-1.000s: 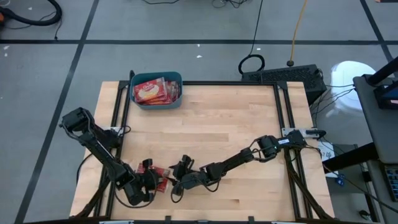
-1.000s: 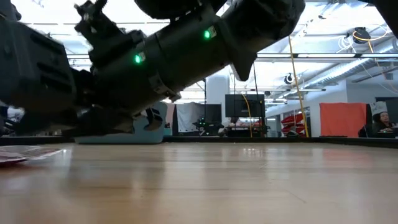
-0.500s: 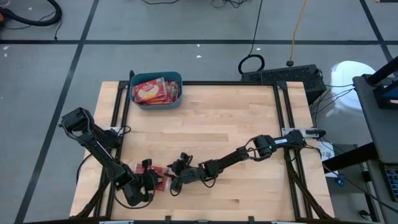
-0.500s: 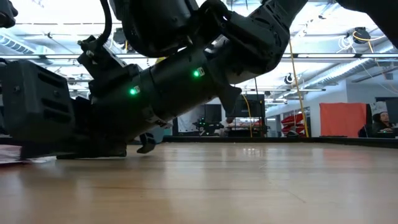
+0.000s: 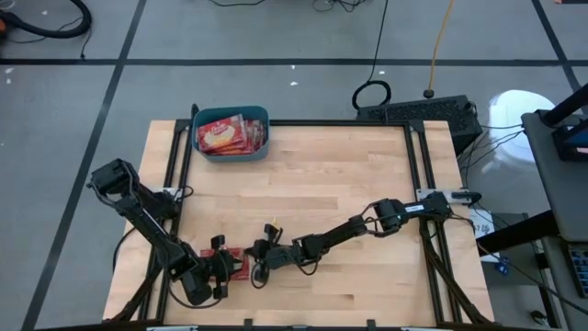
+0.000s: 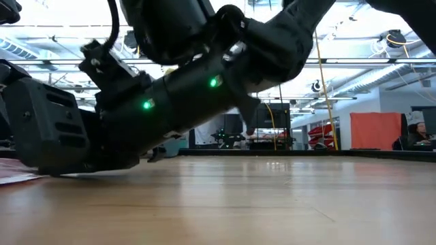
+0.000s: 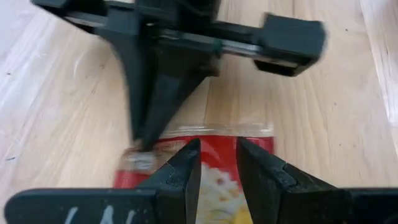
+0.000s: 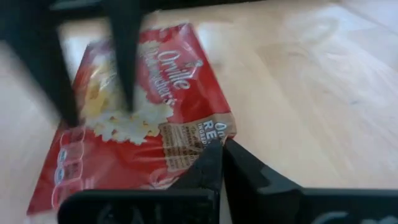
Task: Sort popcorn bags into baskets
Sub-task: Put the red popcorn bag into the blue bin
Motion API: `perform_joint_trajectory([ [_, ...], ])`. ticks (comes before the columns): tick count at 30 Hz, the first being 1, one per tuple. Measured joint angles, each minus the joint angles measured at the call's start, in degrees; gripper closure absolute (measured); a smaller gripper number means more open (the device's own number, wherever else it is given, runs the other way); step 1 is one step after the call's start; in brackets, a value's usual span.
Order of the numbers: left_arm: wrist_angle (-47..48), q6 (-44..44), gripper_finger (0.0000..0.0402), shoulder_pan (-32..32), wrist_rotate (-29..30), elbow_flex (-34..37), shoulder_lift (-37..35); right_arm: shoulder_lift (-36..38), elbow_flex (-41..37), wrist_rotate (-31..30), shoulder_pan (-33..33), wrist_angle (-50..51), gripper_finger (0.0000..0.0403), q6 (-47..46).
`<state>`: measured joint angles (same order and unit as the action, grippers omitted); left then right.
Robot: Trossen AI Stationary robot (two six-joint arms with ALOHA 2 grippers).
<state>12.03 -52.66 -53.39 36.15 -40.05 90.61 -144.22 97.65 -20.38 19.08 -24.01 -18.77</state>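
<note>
The teal bin [image 5: 231, 134] at the table's [image 5: 349, 184] far left corner holds several red popcorn bags [image 5: 230, 135], packed so their count is unclear. One more bag [image 8: 134, 134] lies flat near the front edge between the two grippers, largely covered by them from above. The right gripper [image 8: 222, 163] has its fingers pinched together at that bag's edge; the left gripper [image 7: 217, 163] stands narrowly parted over its other end, and whether it grips is unclear.

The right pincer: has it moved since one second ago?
Yes. In the low view the right pincer has moved down, to the bag's edge, and is now shut.
</note>
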Motion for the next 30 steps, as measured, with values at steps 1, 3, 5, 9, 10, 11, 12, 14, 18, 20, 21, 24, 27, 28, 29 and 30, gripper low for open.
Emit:
perform_joint_trajectory([
  [1,0.0,-0.1,0.0293,0.0,0.3,0.0,0.0,0.5,0.0,0.3,0.2,0.6,0.04,1.3],
  [3,-0.2,-0.4,0.0293,0.0,1.3,0.0,0.0,1.5,-0.1,0.9,0.8,1.5,0.04,3.5],
  [5,-0.5,-0.8,0.0293,0.0,3.0,0.0,0.0,2.7,-0.2,1.2,1.2,3.2,0.0402,5.5],
  [9,-1.8,-0.2,0.0293,0.0,6.2,0.0,-0.2,4.8,-0.2,0.5,1.8,6.0,0.0402,9.0],
  [10,-2.6,0.5,0.0293,0.0,7.0,0.0,-0.3,5.2,-0.2,0.2,1.8,6.0,0.0402,9.9],
  [11,-3.3,1.6,0.0293,0.0,7.8,0.0,-0.3,5.7,-0.2,-0.3,1.8,6.2,0.0402,10.9],
  [12,-3.6,3.0,0.0293,0.0,8.9,0.0,-0.4,6.3,-0.2,-1.1,1.9,7.0,0.0402,12.1],
  [14,-4.0,5.6,0.0293,0.2,10.7,0.0,-0.6,7.2,-0.2,-2.5,1.9,7.9,0.0403,14.0],
  [18,-3.7,7.7,0.0293,1.3,13.3,0.0,-2.1,9.9,-0.2,-3.5,1.6,10.1,0.0403,18.1],
  [20,-2.4,8.3,0.0293,2.1,13.5,0.0,-4.1,11.5,-0.2,-4.1,1.5,11.6,0.0403,20.1],
  [21,-1.5,9.0,0.0293,2.5,13.5,0.0,-5.3,12.0,-0.2,-4.4,1.5,12.3,0.0403,21.1],
  [24,0.3,11.3,0.0293,3.3,13.5,0.0,-9.0,14.0,-0.2,-6.5,1.6,15.3,0.0403,23.0],
  [27,0.2,15.2,0.0293,3.2,14.0,0.0,-12.8,15.6,-0.2,-6.6,1.6,18.7,0.0403,24.2],
  [28,0.3,16.4,0.0293,3.1,14.0,0.0,-13.9,16.1,-0.5,-6.6,1.6,19.5,0.0403,24.2],
  [29,0.3,17.1,0.0293,3.1,14.2,0.0,-14.8,16.5,-0.9,-6.7,1.6,20.1,0.0403,24.2],
  [30,0.3,17.3,0.0293,3.2,14.3,0.0,-15.8,16.9,-1.4,-6.7,1.6,20.4,0.0403,24.2],
])
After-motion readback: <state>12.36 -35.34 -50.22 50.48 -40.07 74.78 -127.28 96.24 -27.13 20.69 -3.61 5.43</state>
